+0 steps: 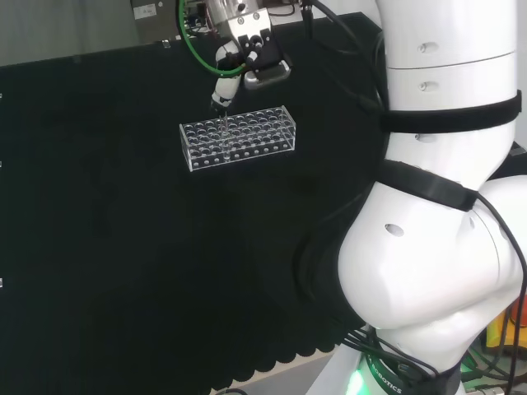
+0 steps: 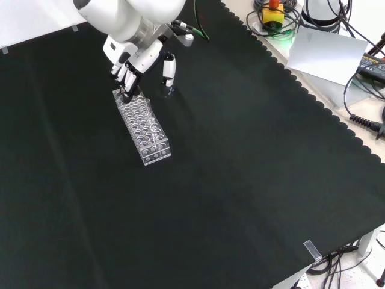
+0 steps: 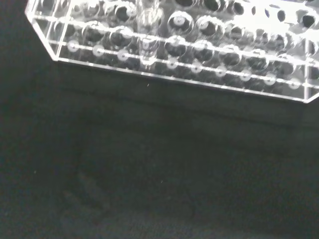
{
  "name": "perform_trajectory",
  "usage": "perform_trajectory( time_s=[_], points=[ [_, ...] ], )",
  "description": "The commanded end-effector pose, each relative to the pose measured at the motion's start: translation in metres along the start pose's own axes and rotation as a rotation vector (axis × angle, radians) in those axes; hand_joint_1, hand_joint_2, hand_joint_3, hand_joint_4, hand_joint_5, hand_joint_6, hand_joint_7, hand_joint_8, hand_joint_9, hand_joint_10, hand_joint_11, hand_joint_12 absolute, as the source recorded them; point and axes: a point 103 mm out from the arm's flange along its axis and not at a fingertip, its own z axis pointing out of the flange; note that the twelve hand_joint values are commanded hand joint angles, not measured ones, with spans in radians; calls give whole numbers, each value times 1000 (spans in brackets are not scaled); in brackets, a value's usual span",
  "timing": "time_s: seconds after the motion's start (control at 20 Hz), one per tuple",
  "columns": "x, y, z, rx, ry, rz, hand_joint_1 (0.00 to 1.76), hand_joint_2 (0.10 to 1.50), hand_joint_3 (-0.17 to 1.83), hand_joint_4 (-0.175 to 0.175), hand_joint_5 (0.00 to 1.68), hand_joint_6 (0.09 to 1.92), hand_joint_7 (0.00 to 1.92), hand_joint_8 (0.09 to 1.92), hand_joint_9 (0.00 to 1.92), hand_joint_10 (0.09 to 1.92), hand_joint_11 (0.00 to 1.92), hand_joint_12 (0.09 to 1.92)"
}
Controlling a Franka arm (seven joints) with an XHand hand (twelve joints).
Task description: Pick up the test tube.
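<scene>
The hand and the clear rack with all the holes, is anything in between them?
In the head view a thin clear test tube runs from the hand down into the rack.

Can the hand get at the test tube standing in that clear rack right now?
Probably yes. The hand hangs right above the test tube, which stands upright in the rack, with nothing between them.

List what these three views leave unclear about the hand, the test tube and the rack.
- Grip: in the head view the black and white hand sits over the thin clear glass test tube; contact is too small to judge.
- Fingertips: in the front view they are hard to make out at the rack.
- Other tubes: the clear plastic rack is partly lost in glare in the wrist view.
</scene>
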Motion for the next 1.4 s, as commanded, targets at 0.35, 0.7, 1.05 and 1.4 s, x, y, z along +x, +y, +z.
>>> perform_trajectory(
  time_s=[0.35,0.7,1.05,1.4],
  points=[
    [8,2,14,27,13,-32,684,944,100,-125,396,87,627,935,346,879,0,1353],
    [10,15,21,29,-4,-15,715,935,116,-132,421,87,685,941,420,856,0,1382],
    [9,24,19,28,-6,1,745,927,133,-140,447,87,731,947,468,847,0,1410],
    [9,36,17,13,25,24,805,894,189,-156,505,106,913,963,627,810,0,1472]
  ],
)
